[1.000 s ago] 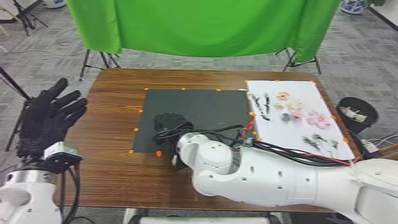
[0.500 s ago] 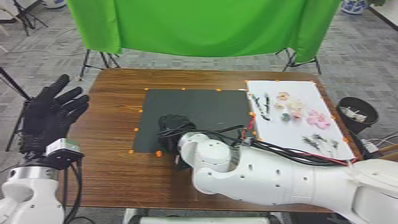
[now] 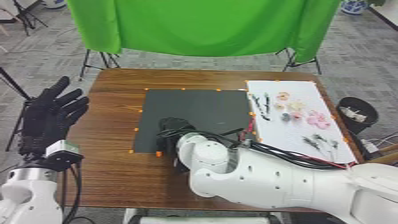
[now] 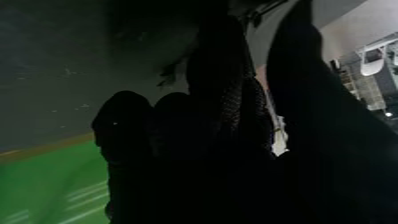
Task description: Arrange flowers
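Note:
In the head view the right hand (image 3: 176,126) is over the lower left part of the black sheet (image 3: 200,102). In the right wrist view, a small dark leafy piece (image 4: 169,74) shows beside the right hand (image 4: 204,130); whether it is held cannot be told. The left hand (image 3: 49,117) is raised off the table's left edge, open, its fingers straight. On the white sheet (image 3: 275,135) lie dark thin stems (image 3: 266,107), an orange flower (image 3: 283,95), a cream flower (image 3: 296,105), a grey-green flower (image 3: 286,117), a pink flower (image 3: 318,120) and grey-green sprigs (image 3: 320,141).
Orange markers line both sheets on the brown table (image 3: 115,115). Cables (image 3: 293,154) hang along the right arm, over the white sheet's near edge. A black bin (image 3: 357,111) stands off the table's right side, and a green cloth (image 3: 209,27) hangs beyond the far edge.
The right hand has shifted a little to the right and toward the near edge over the black sheet. The left hand has moved only slightly.

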Robot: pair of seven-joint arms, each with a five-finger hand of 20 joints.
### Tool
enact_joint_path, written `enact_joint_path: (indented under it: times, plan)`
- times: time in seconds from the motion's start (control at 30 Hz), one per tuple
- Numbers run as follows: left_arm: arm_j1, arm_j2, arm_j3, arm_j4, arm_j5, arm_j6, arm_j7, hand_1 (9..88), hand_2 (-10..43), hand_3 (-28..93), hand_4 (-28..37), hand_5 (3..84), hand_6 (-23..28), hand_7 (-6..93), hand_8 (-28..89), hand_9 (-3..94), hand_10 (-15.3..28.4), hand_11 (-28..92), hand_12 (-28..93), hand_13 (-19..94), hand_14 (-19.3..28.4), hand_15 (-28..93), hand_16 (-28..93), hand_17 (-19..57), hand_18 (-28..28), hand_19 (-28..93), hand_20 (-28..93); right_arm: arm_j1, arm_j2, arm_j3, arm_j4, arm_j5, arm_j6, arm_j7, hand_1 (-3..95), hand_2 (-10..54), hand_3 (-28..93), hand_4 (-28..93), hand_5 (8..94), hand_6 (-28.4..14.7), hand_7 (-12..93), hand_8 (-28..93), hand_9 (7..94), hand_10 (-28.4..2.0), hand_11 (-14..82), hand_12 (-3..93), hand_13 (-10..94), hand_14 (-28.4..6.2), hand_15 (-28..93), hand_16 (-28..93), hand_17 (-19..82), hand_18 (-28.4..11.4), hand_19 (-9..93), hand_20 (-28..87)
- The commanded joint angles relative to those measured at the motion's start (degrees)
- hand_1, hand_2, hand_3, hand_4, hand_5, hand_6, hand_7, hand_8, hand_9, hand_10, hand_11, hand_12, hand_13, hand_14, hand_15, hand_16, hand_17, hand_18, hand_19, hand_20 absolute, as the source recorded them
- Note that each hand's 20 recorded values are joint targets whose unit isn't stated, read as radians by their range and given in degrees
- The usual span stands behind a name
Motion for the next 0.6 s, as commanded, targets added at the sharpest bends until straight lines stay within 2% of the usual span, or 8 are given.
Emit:
enact_joint_path:
  times: [0.03,0.13,0.2,0.27,0.3,0.37,0.5,0.6]
  plan:
    - [2.78,0.01,-1.02,-0.83,-0.93,1.00,1.21,29.4,7.3,65,-21.5,36.2,9.1,10.8,-8,32.7,18.9,28,11,21,25.2,52,-12,-8.5,22.2,45,7,2.44,0.74,-1.28,-1.65,-1.40,0.36,2.32,33.2,-2.9,77,-17,69.5,-8.3,34,3,73.7,-14.9,59.6,25.6,79,-6.2,79,18,61,-11.9,93,40]
    - [4.83,-0.29,-1.71,-1.35,-1.32,1.36,2.20,29.4,7.3,65,-21.4,36.2,9.1,10.8,-8,32.7,18.9,28,11,21,25.2,52,-12,-8.5,22.2,45,6,2.97,1.30,-2.08,-2.75,-1.86,-0.60,2.98,31.1,-2.0,77,-16,69.2,-8.6,36,-8,72.9,-15.5,60.0,25.4,78,-6.2,79,18,61,-11.9,93,40]
    - [6.07,-0.72,-2.49,-1.69,-1.56,1.71,2.48,29.4,7.2,65,-21.4,36.2,9.0,10.8,-8,32.7,18.9,28,11,21,25.2,52,-12,-8.5,22.2,45,6,3.46,1.88,-2.10,-3.90,-2.04,-0.67,3.31,29.6,-1.5,76,-16,68.6,-9.0,36,-9,72.5,-15.9,60.0,25.4,78,-6.5,79,18,61,-11.8,93,40]
    - [8.52,-0.25,-3.34,-2.36,-2.54,2.28,4.60,29.4,7.2,65,-21.4,36.2,9.0,10.8,-8,32.8,18.9,28,11,21,25.2,52,-12,-8.5,22.2,45,6,4.68,2.76,-2.35,-5.21,-2.49,-0.99,3.12,27.5,-0.9,75,-16,67.5,-9.4,36,-9,71.4,-16.8,59.9,25.4,77,-7.2,79,18,61,-11.9,93,39]
    - [8.97,-0.65,-3.67,-2.52,-2.22,2.39,4.16,29.4,7.2,65,-21.4,36.2,9.0,10.8,-8,32.8,19.0,28,11,21,25.2,52,-12,-8.5,22.2,45,6,4.58,3.16,-1.72,-5.77,-2.91,-1.95,3.42,27.0,-0.7,75,-16,67.0,-9.5,36,-9,71.0,-17.0,59.9,25.5,77,-7.4,79,18,61,-12.0,93,39]
    - [10.67,-0.35,-4.45,-3.01,-3.09,2.71,5.67,29.4,7.2,65,-21.4,36.2,9.0,10.9,-8,32.8,18.9,28,11,21,25.2,52,-12,-8.5,22.2,45,6,6.59,3.57,-2.83,-6.16,-2.71,-1.28,3.60,26.6,-0.3,75,-16,66.7,-9.6,36,-10,70.6,-17.2,59.9,25.3,77,-7.6,79,18,61,-11.9,93,37]
    - [13.35,-0.60,-5.15,-3.81,-4.19,3.52,7.75,29.5,7.2,65,-21.5,36.2,9.0,10.8,-8,32.8,18.9,28,11,21,25.2,52,-12,-8.5,22.3,45,6,7.50,5.10,-2.08,-7.73,-2.18,-3.06,3.17,24.5,1.3,75,-15,66.0,-10.4,34,-9,69.7,-18.1,59.5,25.2,76,-8.4,79,17,61,-12.1,93,34]
    - [14.49,-0.75,-5.44,-3.99,-4.47,3.62,8.46,29.5,7.1,65,-21.6,36.2,9.0,10.8,-8,32.8,18.9,28,11,21,25.2,52,-12,-8.5,22.3,45,6,6.90,6.62,0.06,-9.10,-0.52,-4.17,0.54,21.9,3.9,74,-15,63.5,-11.9,32,-9,66.4,-19.3,59.1,25.3,74,-9.9,79,17,59,-13.2,93,30]
